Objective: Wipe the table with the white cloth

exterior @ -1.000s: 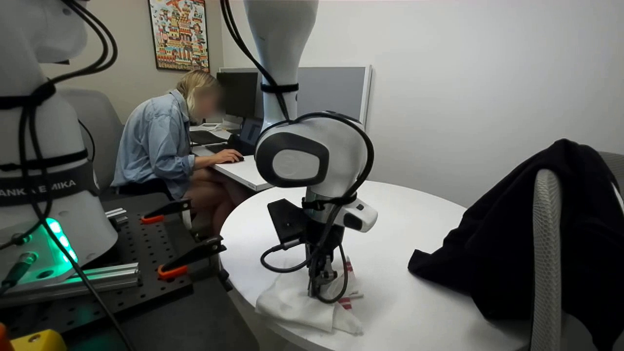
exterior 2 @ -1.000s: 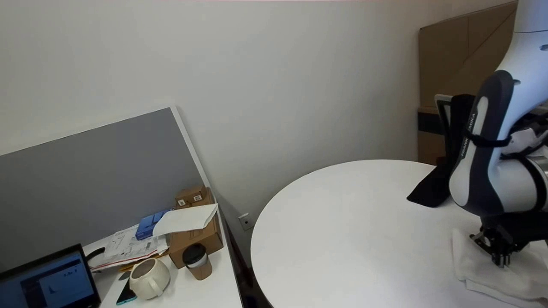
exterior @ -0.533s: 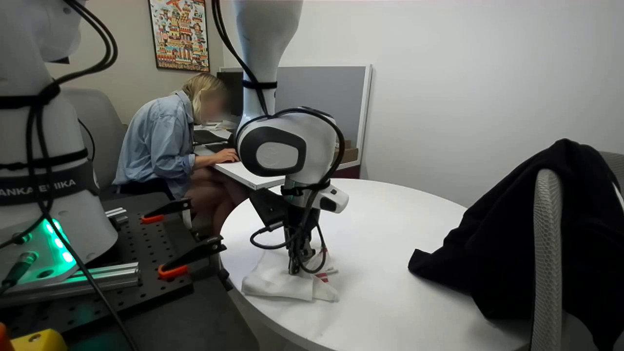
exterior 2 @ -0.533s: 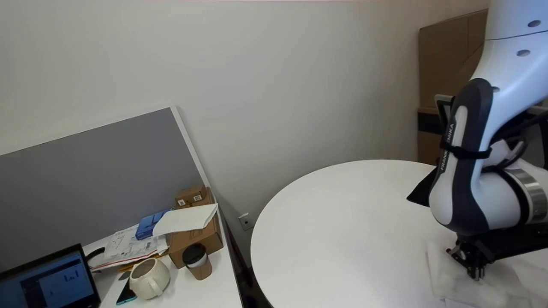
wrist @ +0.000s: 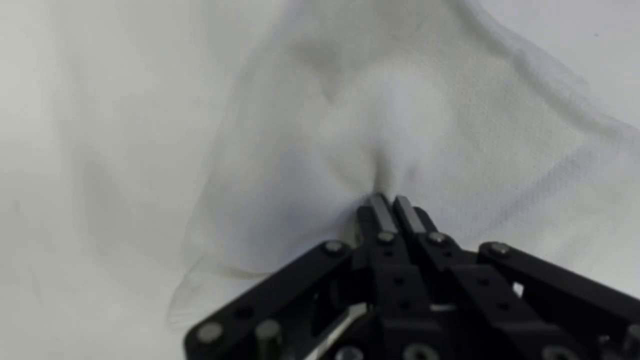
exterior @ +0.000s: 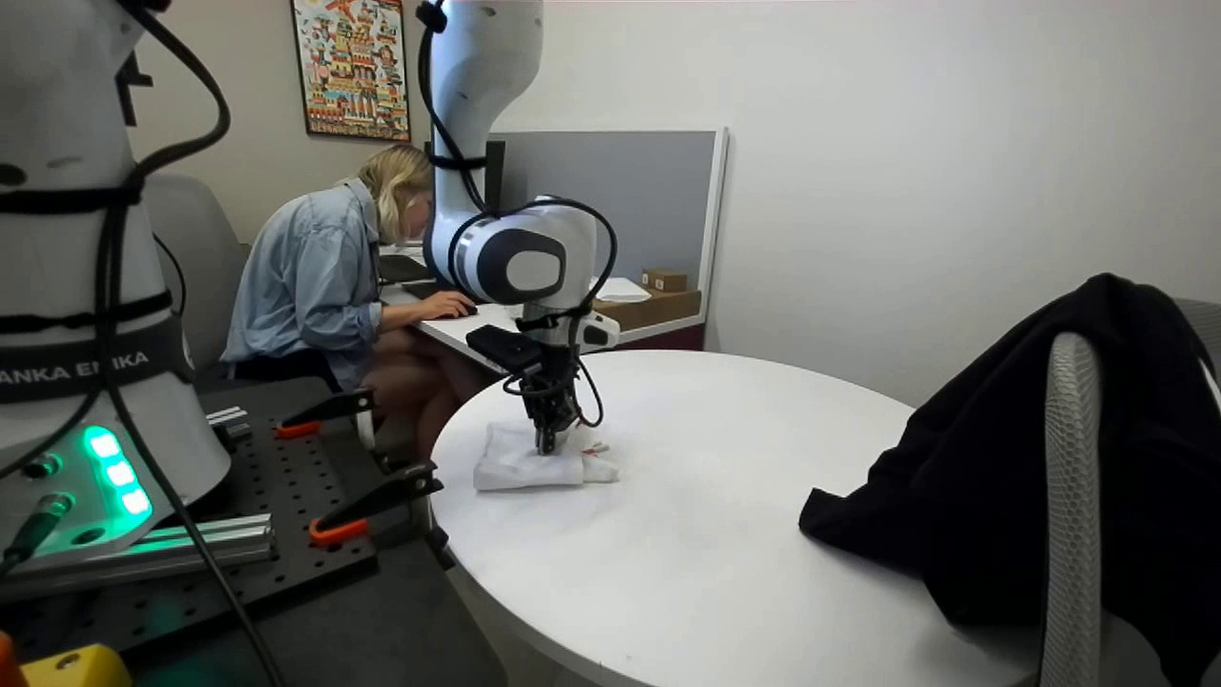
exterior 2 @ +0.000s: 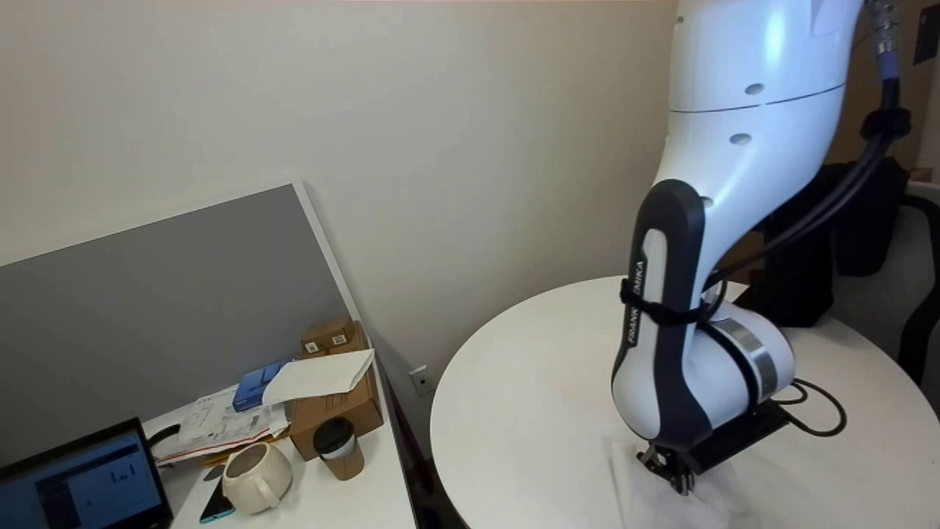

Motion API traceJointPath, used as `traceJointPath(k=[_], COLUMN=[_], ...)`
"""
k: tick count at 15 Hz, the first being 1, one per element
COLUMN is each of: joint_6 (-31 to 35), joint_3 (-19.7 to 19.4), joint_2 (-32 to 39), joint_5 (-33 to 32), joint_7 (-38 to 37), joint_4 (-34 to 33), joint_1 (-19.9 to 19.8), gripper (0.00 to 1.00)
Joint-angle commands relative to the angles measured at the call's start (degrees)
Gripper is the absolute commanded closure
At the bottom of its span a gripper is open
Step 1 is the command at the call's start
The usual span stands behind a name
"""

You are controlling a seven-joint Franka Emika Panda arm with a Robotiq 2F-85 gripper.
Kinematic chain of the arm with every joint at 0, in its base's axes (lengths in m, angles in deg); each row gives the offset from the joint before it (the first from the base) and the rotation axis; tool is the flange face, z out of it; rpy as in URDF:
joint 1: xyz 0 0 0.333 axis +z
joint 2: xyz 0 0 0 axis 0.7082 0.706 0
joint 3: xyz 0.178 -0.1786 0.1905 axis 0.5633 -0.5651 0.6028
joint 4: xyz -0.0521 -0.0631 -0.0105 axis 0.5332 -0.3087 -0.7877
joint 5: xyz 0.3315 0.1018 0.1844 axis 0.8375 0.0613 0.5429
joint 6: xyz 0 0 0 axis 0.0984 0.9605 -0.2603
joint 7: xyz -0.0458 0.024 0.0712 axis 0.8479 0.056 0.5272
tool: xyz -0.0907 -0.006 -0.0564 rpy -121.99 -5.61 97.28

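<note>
A pinch of cloth (exterior: 523,468) on a worktop (exterior: 725,553) to be wiped

At far left in an exterior view, the base (exterior: 157,410) stands on a plate (exterior: 286,477) with clamps (exterior: 377,496) along its edge, presumably so that nothing creeps when the arm (exterior: 486,72) leans on the cloth. Past it a person (exterior: 305,267) sits at a desk (exterior: 467,329) close to the worktop, a good reason to keep strokes short of that rim.

Next the arm reaches down to the cloth, which lies folded on the left part of the worktop, its red-marked side to the right. The fingers (wrist: 384,215) are closed, and in the wrist view creases run up to their tips; they seem to hold a pinch of fabric, though the tips sit too deep to show how much. A downward grip near the middle makes sense: the cloth can be pressed and dragged as one pad. Wiping looks under way.

Farther right, a jacket (exterior: 954,496) is draped over a chair (exterior: 1073,515), a flap of it reaching over the worktop. A stroke that way should stop short of it, lest the cloth snag.
</note>
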Motion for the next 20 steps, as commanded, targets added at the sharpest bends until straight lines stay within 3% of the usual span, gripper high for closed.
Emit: traceJointPath(k=[1, 4, 8, 14, 20], joint_6=[-6.16, -13.05, -20.46, -23.98, -21.92], joint_3=[-3.4, -5.09, -6.01, -6.97, -8.49], joint_2=[4.81, 7.42, 10.47, 12.32, 11.09], joint_5=[-0.14, -1.21, -2.01, -1.07, -0.01], joint_7=[-4.09, -6.67, -7.74, -6.13, -4.28], joint_4=[-8.64, -16.05, -24.55, -30.49, -29.14], joint_1=[8.47, 12.16, 11.85, 5.83, -3.08], gripper=[0.99, 0.99, 0.99, 0.99, 0.99])
